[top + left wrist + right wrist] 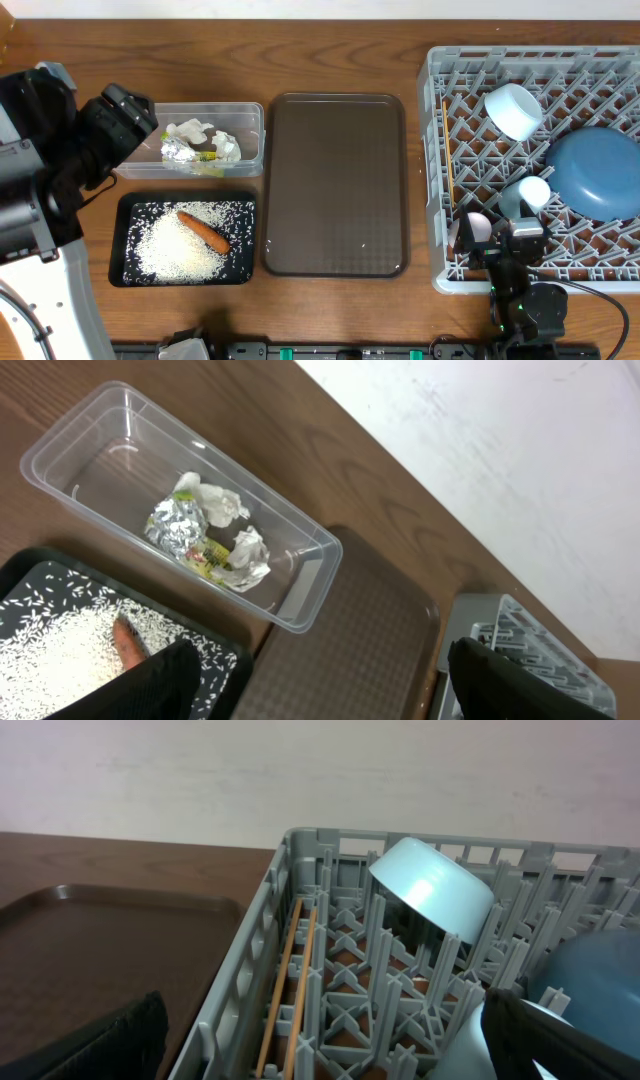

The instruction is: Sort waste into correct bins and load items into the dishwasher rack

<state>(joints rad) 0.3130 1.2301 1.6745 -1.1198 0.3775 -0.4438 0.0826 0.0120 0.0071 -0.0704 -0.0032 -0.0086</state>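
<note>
Both left tool (320, 682) and right tool (325, 1042) gape empty; dry paper (215, 140) and wrapper (180, 151) share the tub (210, 106), rice (165, 252) and carrot (203, 231) the tray (118, 240), plate (595, 172) and bowl (513, 110) lean on rack (436, 150) pegs.

Crumpled paper (192, 130) and wrapper (180, 152) lie in clear tub (251, 110); carrot (204, 231) on rice (168, 252) in black tray (124, 240); plate (596, 172), bowl (514, 110), blue cup (527, 192), pink cup (478, 228), chopsticks (447, 150) in rack (436, 120).

The overhead camera is looking straight down on the whole table (330, 310). The left wrist camera is angling down over the tub (110, 470), facing far right. The right wrist camera is sitting low at the left edge of the rack (245, 975), facing far. All 3 are showing the brown tray (335, 185).
</note>
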